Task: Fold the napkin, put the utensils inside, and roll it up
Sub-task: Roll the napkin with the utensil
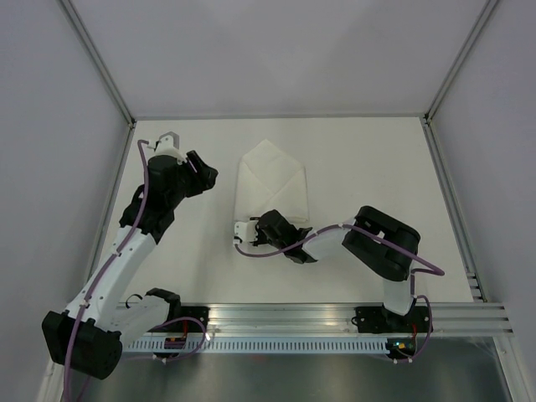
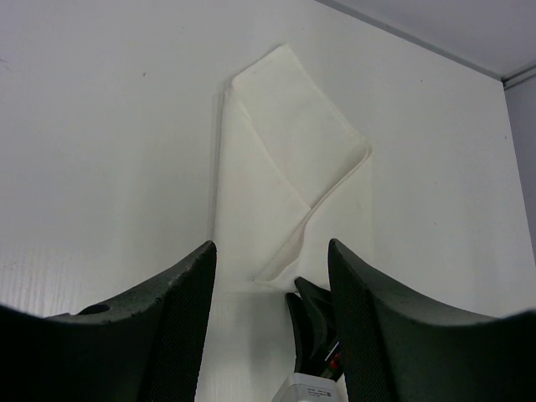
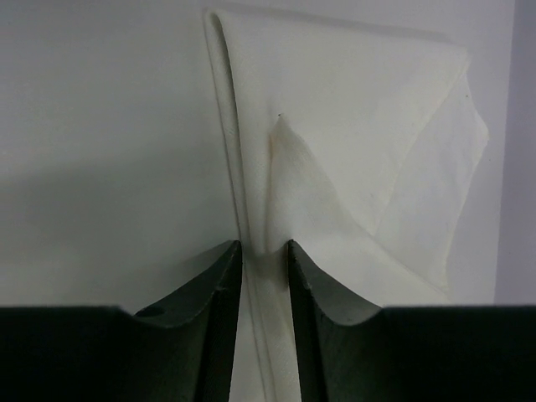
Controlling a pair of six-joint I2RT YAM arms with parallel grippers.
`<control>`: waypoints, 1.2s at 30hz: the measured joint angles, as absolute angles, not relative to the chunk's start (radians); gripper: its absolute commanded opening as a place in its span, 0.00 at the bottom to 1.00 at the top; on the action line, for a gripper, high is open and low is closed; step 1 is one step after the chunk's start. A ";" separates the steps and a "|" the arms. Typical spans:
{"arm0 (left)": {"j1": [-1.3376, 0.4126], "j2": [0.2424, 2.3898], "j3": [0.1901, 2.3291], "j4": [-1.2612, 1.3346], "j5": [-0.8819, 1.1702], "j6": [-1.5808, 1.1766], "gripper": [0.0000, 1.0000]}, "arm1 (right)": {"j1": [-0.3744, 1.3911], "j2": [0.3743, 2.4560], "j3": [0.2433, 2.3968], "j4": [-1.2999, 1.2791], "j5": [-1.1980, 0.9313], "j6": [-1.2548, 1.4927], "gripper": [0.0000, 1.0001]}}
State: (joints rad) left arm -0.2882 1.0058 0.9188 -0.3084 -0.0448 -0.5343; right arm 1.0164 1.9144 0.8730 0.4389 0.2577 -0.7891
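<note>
The white napkin point(image 1: 272, 180) lies folded into a pointed, envelope-like shape on the table's middle; it also shows in the left wrist view point(image 2: 276, 142) and the right wrist view point(image 3: 360, 126). My right gripper point(image 1: 249, 234) sits at the napkin's near left corner. Its jaws point(image 3: 265, 247) are narrow and pinch the folded near edge, which bunches into a raised ridge between them. My left gripper point(image 1: 205, 172) hovers left of the napkin, open point(image 2: 272, 251) with nothing in it. The right gripper's fingers point(image 2: 314, 322) show low in the left wrist view. The utensils are out of view.
The white table point(image 1: 377, 167) is boxed in by pale walls with metal corner posts point(image 1: 113, 75). An aluminium rail point(image 1: 335, 314) runs along the near edge beside the arm bases.
</note>
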 measured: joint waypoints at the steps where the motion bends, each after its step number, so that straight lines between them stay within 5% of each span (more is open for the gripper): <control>1: -0.288 1.008 0.918 -0.308 -0.043 -0.533 0.61 | 1.014 1.914 0.875 0.434 0.251 -0.788 0.34; 20: -0.288 1.042 0.844 -0.235 0.009 -0.530 0.56 | 0.929 1.929 1.010 0.233 0.095 -0.735 0.03; 36: -0.398 1.027 0.589 -0.011 -0.002 -0.531 0.49 | 0.805 1.929 1.137 -0.017 -0.225 -0.652 0.00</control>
